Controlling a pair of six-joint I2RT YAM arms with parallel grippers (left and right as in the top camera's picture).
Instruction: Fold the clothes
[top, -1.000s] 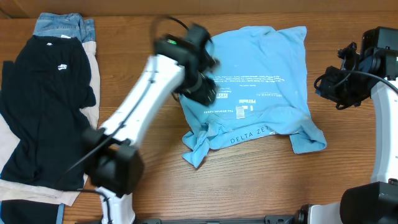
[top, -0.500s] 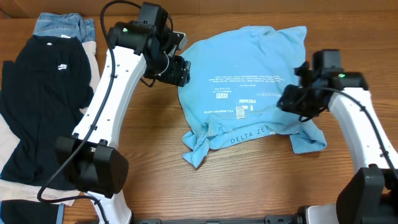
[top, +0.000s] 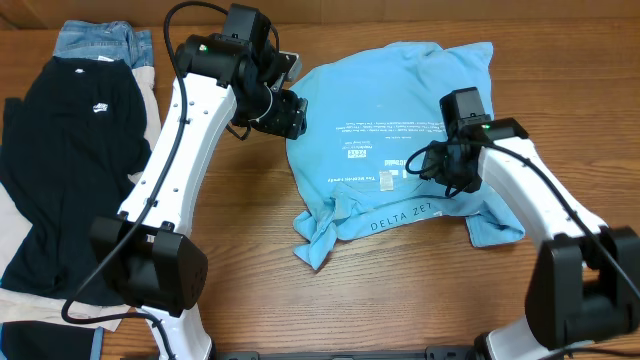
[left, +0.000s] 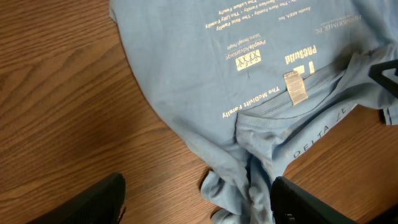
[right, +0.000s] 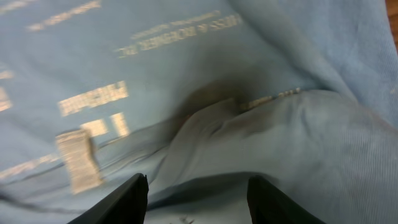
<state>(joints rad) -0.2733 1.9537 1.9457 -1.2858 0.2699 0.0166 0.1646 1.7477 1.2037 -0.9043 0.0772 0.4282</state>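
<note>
The light sky-blue T-shirt (top: 400, 130) lies crumpled on the table's middle, its white print and neck tag (left: 296, 87) facing up. A bunched sleeve (left: 239, 186) sits at its near left corner. My left gripper (top: 293, 114) hovers at the shirt's left edge. In the left wrist view its gripper (left: 199, 205) is open wide, with wood and the bunched sleeve below and nothing held. My right gripper (top: 443, 175) is over the shirt's right half. In the right wrist view that gripper (right: 196, 202) is open, both fingers straddling a raised fold of blue fabric (right: 298, 143).
A black T-shirt (top: 80, 150) with a small white logo lies at the left on a beige cloth (top: 152, 120). Blue jeans (top: 100, 40) show behind it. Bare wooden table (top: 420, 300) runs along the front edge.
The left arm swung back from over the shirt to its left edge, then held still. The right arm came in from the far right onto the shirt and its jaws spread.
</note>
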